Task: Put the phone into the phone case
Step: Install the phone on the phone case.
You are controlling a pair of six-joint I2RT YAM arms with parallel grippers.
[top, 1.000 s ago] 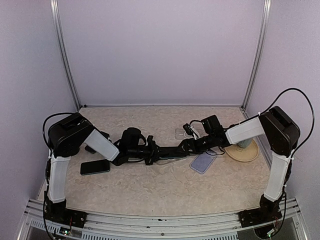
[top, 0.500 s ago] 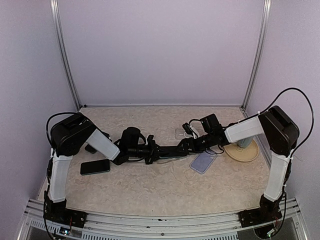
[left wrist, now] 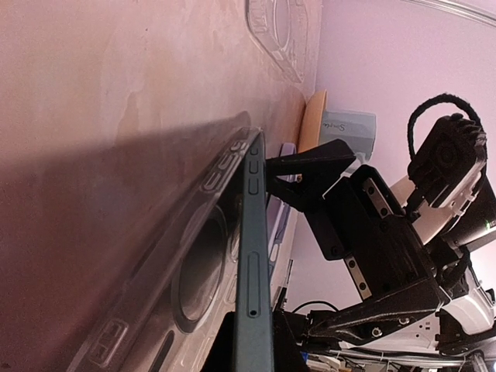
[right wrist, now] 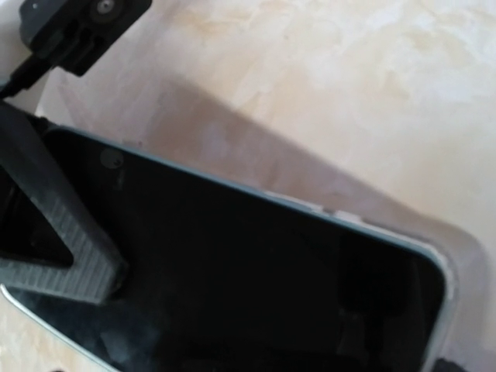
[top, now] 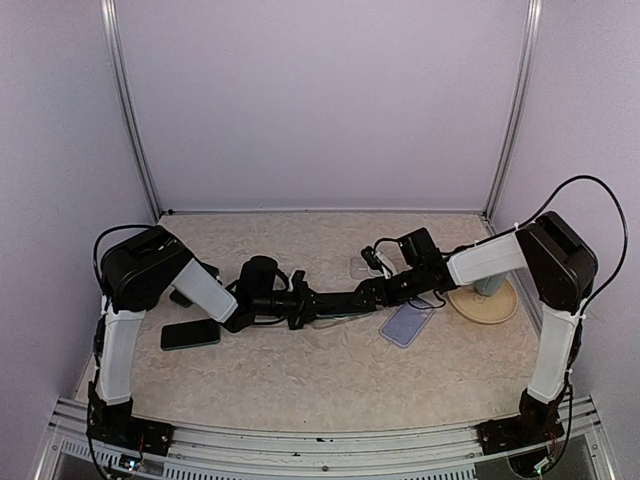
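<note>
The phone (top: 345,298), dark with a black screen (right wrist: 256,279), is held just above the table between the two arms. My left gripper (top: 303,305) is shut on the phone's near end (left wrist: 254,263). The clear phone case (left wrist: 174,291) lies against the phone's back, meeting it at the far end and standing off it nearer my left jaws. The case's rim (right wrist: 447,288) wraps the phone's corner. My right gripper (top: 378,290) stands open at the far end, one finger (left wrist: 314,164) touching the phone's tip.
A second clear case (top: 362,266) lies behind the grippers. A light blue phone (top: 407,323) lies to the right, near a wooden plate (top: 500,312) holding a cup (top: 489,287). Another black phone (top: 190,334) lies at the left by the left arm.
My right arm has edged slightly to the left at the phone's far end. The left arm and the phone have hardly moved.
</note>
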